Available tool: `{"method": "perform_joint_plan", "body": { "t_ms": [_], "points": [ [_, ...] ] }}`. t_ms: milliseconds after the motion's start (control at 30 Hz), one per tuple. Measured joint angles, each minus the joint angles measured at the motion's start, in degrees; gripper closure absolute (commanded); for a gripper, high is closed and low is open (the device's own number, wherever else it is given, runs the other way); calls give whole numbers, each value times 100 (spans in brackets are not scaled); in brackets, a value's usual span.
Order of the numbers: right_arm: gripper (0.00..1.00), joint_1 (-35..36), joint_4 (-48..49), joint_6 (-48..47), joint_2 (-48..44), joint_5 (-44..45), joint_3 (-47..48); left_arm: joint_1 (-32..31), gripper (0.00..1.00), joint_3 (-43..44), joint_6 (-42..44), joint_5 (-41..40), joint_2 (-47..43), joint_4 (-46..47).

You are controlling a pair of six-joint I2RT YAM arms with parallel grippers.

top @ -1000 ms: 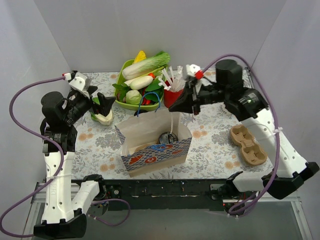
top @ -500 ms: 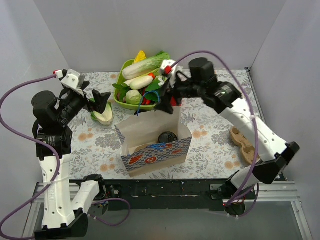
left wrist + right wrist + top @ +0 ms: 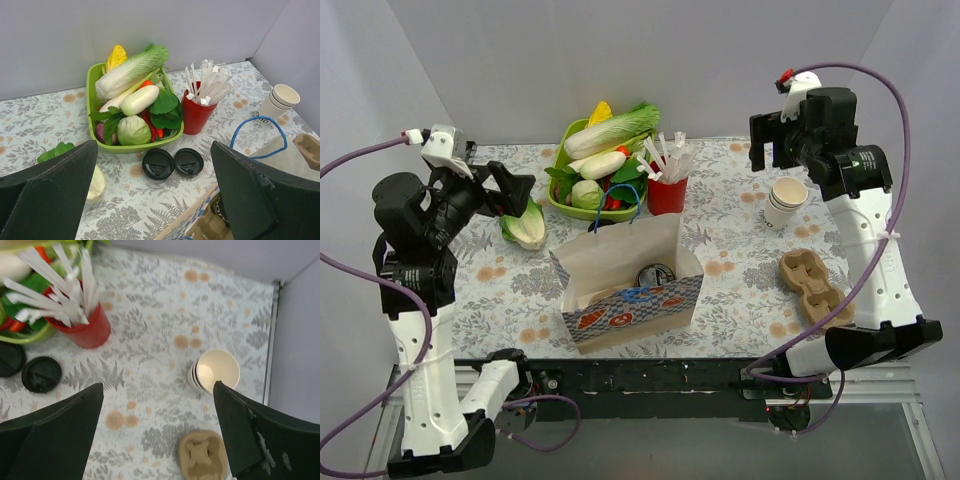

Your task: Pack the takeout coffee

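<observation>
At the table's left, left arm: raised on its upright link, elbow bent, wrist about level, pointing toward the far middle; the left gripper (image 3: 517,189) hung above a leafy cabbage half (image 3: 525,228), apart from it.
Left jaws: spread wide, nothing between them.
Right arm: stretched tall along the right side, wrist high near the far right corner; the right gripper (image 3: 769,152) pointed forward and partly down, above and just behind the stacked white cups (image 3: 786,203), well clear of them.
Right jaws: spread wide, holding nothing.
Paper bag (image 3: 620,310): stood upright with its mouth open at the near middle of the table (image 3: 740,300), its blue handle (image 3: 625,195) at the far edge.
Coffee cup (image 3: 653,275): sat inside the paper bag, toward its right side, black lid facing up; only the lid showed from above.
Green tray (image 3: 92,107): at the far middle, heaped with a long pale cabbage, a white radish, a round green cabbage, dark leaves and red pieces.
Red holder (image 3: 194,114): just right of the tray, full of white wrapped straws.
Black lids (image 3: 158,163): two lay flat side by side on the table, between the tray and the bag.
Cardboard cup carrier (image 3: 815,290): lay flat, right of the bag, near the stacked cups.
</observation>
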Motion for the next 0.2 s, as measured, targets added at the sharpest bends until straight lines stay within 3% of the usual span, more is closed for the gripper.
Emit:
{"method": "perform_joint_plan", "body": {
  "t_ms": [200],
  "points": [
    [2, -227, -557, 302, -22, 188, -455, 0, 2, 142, 0, -175, 264, -365]
  ]
}}
